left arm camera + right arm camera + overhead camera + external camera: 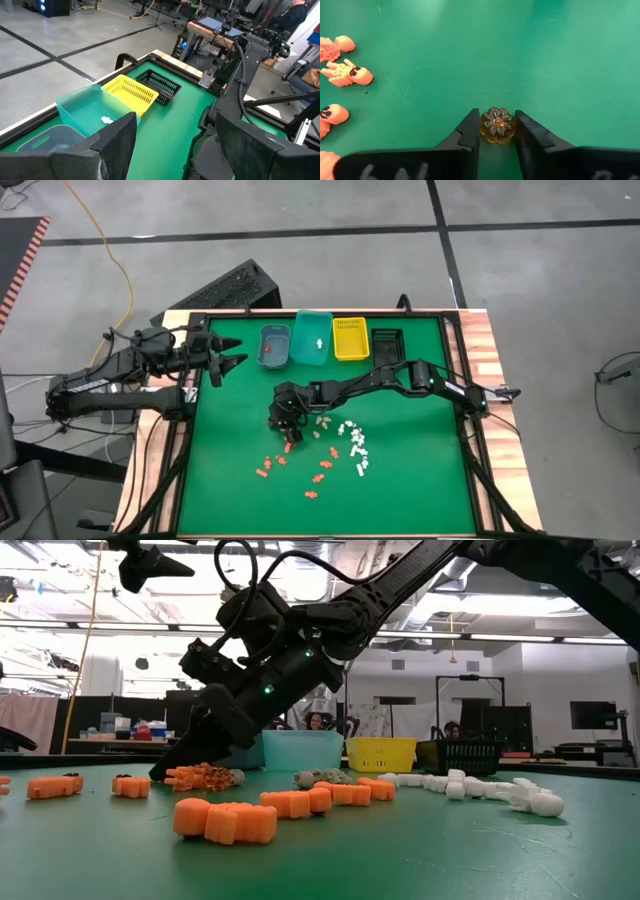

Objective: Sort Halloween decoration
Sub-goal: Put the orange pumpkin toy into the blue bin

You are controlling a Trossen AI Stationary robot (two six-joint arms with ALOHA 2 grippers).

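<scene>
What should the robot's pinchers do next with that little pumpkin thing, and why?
Probably finish squeezing, then lift. The right gripper is down at the green table, with a finger on each side of the small amber pumpkin, which still sits on the table. The left gripper waits open near the bins.

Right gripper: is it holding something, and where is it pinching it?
The right gripper is down on the green mat with its fingers on opposite sides of a small amber pumpkin-shaped piece. Whether it grips it firmly yet cannot be told.
</scene>
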